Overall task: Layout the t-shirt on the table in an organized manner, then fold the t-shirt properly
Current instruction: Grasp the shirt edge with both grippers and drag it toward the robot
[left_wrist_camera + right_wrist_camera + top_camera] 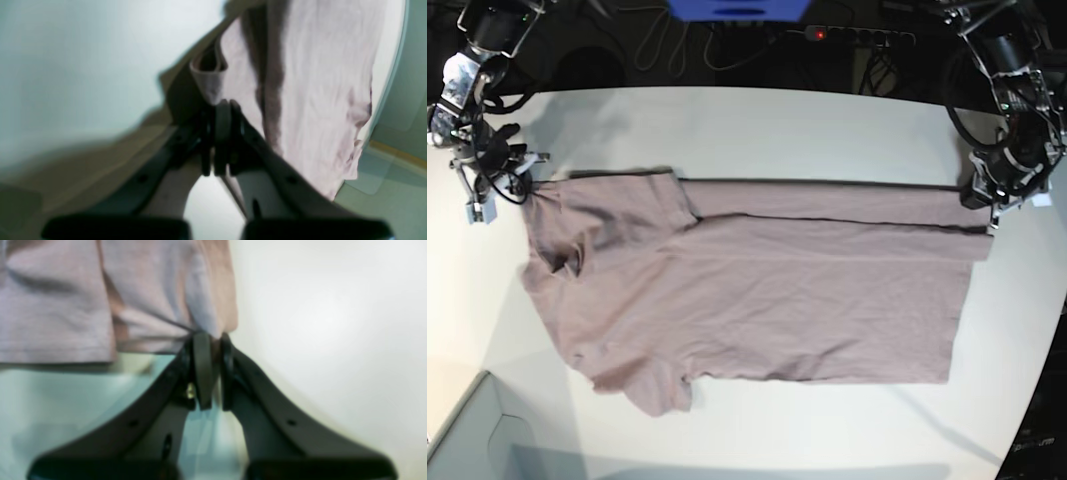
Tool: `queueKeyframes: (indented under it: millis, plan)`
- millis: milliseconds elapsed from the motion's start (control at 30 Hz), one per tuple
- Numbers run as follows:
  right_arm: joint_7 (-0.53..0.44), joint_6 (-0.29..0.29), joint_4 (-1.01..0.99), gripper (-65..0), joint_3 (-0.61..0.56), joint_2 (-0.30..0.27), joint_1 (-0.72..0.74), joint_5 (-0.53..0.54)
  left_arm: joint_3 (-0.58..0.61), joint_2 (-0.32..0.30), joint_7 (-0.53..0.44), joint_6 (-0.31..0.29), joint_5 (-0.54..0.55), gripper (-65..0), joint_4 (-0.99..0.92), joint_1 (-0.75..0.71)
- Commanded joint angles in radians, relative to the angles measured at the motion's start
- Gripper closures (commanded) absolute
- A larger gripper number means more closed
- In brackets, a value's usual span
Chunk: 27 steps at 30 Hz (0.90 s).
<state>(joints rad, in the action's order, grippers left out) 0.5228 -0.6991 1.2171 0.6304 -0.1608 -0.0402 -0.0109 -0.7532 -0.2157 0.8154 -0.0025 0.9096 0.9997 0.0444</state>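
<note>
Currently I note both the left gripper [220,106] and right gripper [211,338] pinching the t-shirt [757,300] on the table [827,120]; a grey box corner [462,430] sits near one sleeve.

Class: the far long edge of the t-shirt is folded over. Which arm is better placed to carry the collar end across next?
The right gripper: it pinches the t-shirt at the shoulder beside the collar. The left gripper grips the hem end.
</note>
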Motion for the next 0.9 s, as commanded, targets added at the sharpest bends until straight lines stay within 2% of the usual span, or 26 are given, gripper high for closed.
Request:
queueKeyframes:
  millis: [0, 100, 267, 433, 500, 667, 867]
  plan:
    - [-0.013, 0.001, 0.040, 0.0, 0.009, -0.019, 0.006, 0.009, -0.004, -0.015, 0.002, -0.003, 0.013, 0.0, 0.021, -0.001]
    - [-0.013, 0.001, 0.128, 0.0, 0.049, -0.010, -0.033, 0.010, -0.006, -0.015, 0.002, -0.003, 0.015, 0.0, 0.087, -0.030]
    - [-0.002, 0.001, 0.286, 0.0, 0.045, 0.020, -0.068, 0.010, -0.006, -0.009, 0.003, -0.003, 0.015, 0.0, 0.227, -0.071]
    - [0.003, 0.001, 0.353, 0.0, 0.044, 0.027, -0.022, 0.007, -0.006, -0.015, 0.003, 0.005, 0.015, 0.0, 0.281, -0.056]
    - [0.041, 0.001, 0.356, 0.0, 0.044, 0.025, 0.026, 0.004, -0.004, -0.015, 0.009, 0.006, 0.015, 0.0, 0.281, -0.016]
    - [0.162, 0.001, 0.358, 0.0, 0.044, 0.007, 0.104, 0.004, -0.006, -0.017, 0.143, 0.006, 0.015, 0.0, 0.282, 0.070]
    - [0.164, 0.001, 0.356, 0.0, 0.044, 0.007, 0.044, 0.006, -0.007, -0.017, 0.175, 0.006, 0.010, 0.0, 0.272, 0.073]
